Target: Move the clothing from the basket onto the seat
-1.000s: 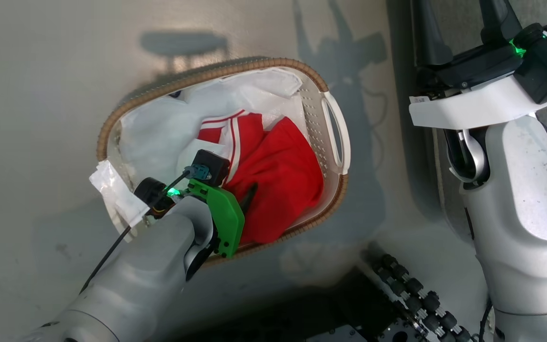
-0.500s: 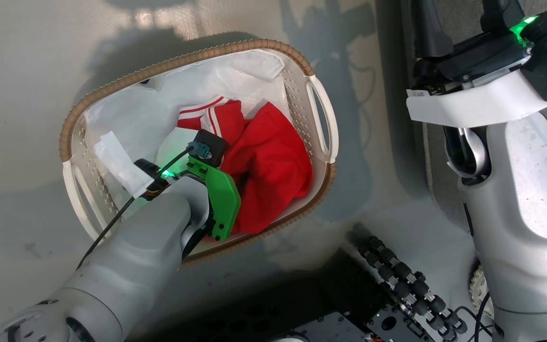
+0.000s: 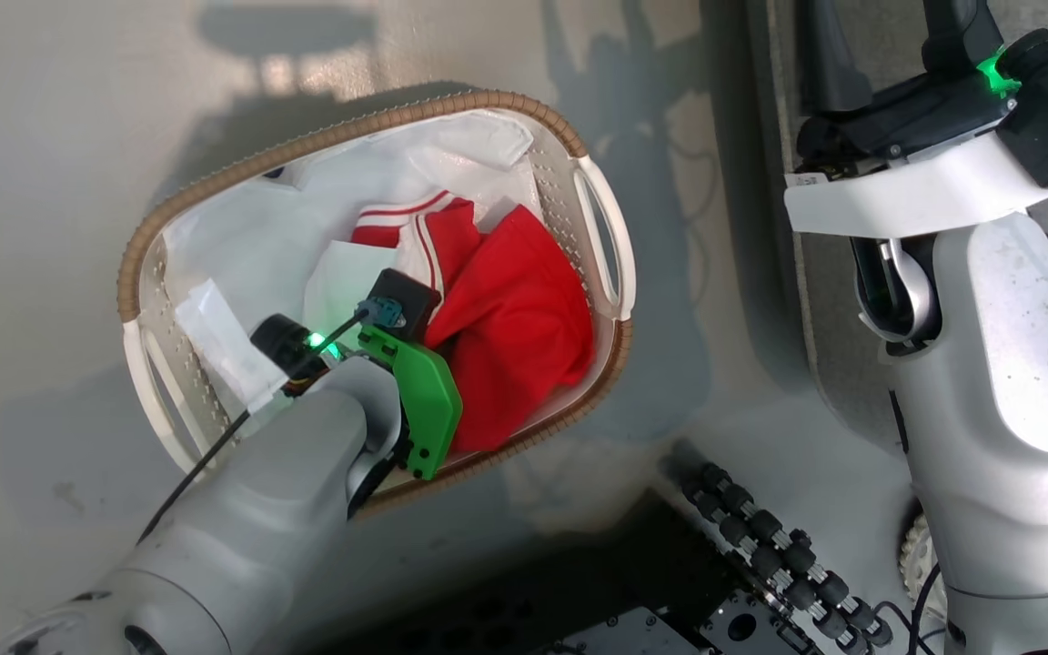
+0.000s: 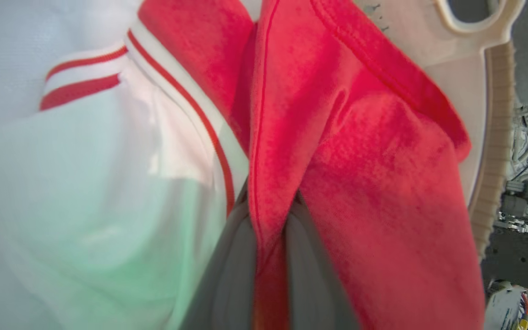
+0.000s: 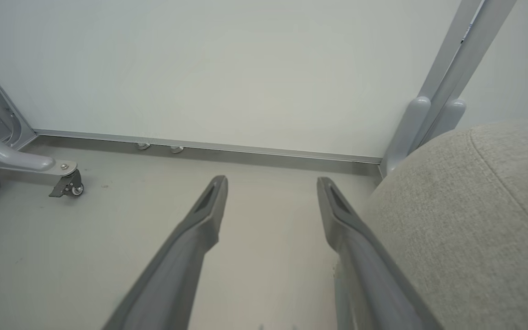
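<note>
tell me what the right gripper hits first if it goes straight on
Likely the bare floor near the wall's base; the grey seat cushion lies just off its line, though depth is unclear.

The red clothing (image 3: 515,337), white-cuffed and thinly striped, lay crumpled in the right half of the oval cream basket (image 3: 360,136) with its brown woven rim. The grey woven seat (image 5: 475,220) was round-edged.

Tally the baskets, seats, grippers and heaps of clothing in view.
basket: 1
seat: 1
grippers: 2 (left gripper shut on the clothing, right gripper open)
clothing, red with white trim, one heap in the basket: 1 (how many garments cannot be told)
total: 5
</note>
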Available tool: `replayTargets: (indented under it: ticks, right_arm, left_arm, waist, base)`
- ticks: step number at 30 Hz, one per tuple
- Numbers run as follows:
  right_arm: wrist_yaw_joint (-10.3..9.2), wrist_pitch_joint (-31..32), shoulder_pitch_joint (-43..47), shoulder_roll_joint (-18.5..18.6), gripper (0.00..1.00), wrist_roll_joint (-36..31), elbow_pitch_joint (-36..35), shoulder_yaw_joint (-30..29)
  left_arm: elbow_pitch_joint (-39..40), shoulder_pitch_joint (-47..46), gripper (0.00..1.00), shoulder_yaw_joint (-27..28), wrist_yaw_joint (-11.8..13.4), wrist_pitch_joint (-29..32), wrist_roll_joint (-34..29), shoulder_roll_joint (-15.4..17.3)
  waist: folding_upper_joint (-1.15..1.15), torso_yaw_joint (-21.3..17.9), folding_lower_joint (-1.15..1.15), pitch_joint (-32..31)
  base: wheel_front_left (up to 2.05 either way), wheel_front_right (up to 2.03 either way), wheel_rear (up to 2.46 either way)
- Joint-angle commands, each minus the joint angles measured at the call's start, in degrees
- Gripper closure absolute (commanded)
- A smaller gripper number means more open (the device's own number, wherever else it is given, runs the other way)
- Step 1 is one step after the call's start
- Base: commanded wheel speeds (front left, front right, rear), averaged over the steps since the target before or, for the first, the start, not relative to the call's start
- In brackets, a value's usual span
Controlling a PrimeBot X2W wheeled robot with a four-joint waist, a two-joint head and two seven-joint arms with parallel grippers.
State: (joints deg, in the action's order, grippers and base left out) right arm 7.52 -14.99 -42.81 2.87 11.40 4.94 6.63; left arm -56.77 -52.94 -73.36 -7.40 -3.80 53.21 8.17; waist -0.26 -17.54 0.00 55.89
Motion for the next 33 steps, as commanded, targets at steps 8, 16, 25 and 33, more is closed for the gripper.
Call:
replayTargets:
  ticks: [8,16,25,33]
  right_arm:
    - [-0.06,-0.3,3.0,0.1,0.0,-1.5,3.7,-0.1]
    - [-0.06,-0.3,6.7,0.2,0.0,-2.8,7.6,-0.3]
    - [-0.06,-0.3,13.3,0.6,0.0,-3.3,10.5,-1.6]
    - [-0.06,-0.3,20.6,1.1,0.0,-2.2,12.6,-2.3]
  left_arm:
    - [2.1,3.7,1.0,0.0,-0.2,-7.1,3.4,-0.5]
    - [5.1,7.0,1.0,-0.1,-0.2,-10.2,5.2,-0.1]
    - [10.0,11.6,1.0,6.8,-0.2,-11.4,4.7,1.1]
    - [17.4,19.2,1.0,19.5,-0.2,-11.4,-3.0,1.9]
  waist:
    - [0.26,4.1,0.0,-11.4]
    - [0.26,7.6,0.0,-22.0]
    - [0.26,12.7,0.0,-32.8]
    - [0.26,16.4,0.0,-42.0]
  base:
    - [0.0,0.0,0.0]
    - [0.0,0.0,0.0]
    - [0.0,0.0,0.0]
    - [0.0,0.0,0.0]
